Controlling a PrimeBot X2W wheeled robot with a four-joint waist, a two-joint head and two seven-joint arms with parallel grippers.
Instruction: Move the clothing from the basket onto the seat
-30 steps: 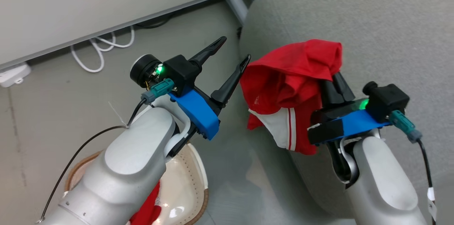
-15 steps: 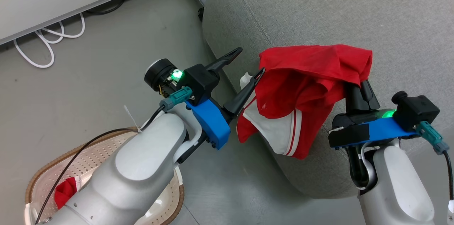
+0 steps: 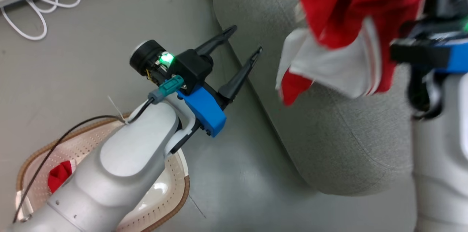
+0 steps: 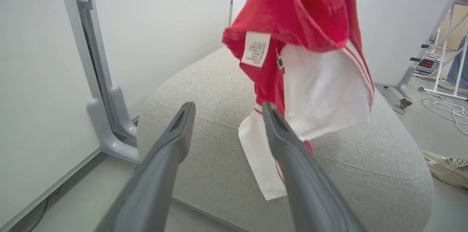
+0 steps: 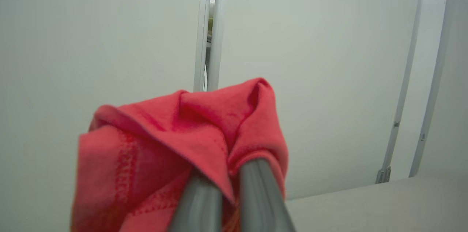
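My right gripper (image 5: 228,173) is shut on a red garment with white panels and stripes (image 3: 351,23), lifted high above the grey seat (image 3: 329,144). The same garment (image 4: 310,52) hangs down in front of the seat (image 4: 219,173) in the left wrist view, a white label showing on it. My left gripper (image 3: 245,41) stands open and empty over the floor beside the seat's edge, left of the hanging cloth. The cream basket (image 3: 161,202) with its brown rim sits at the lower left under my left arm, with another red garment (image 3: 58,177) inside.
White cables (image 3: 40,16) lie on the grey floor along the wall at the upper left. Grey panel feet (image 4: 109,129) stand behind the seat. A person's shoe (image 4: 444,168) and more cables are on the floor to the right of the seat.
My right gripper has lifted the red garment higher and to the right, toward the top right of the head view. The head camera has shifted. My left gripper stays open.
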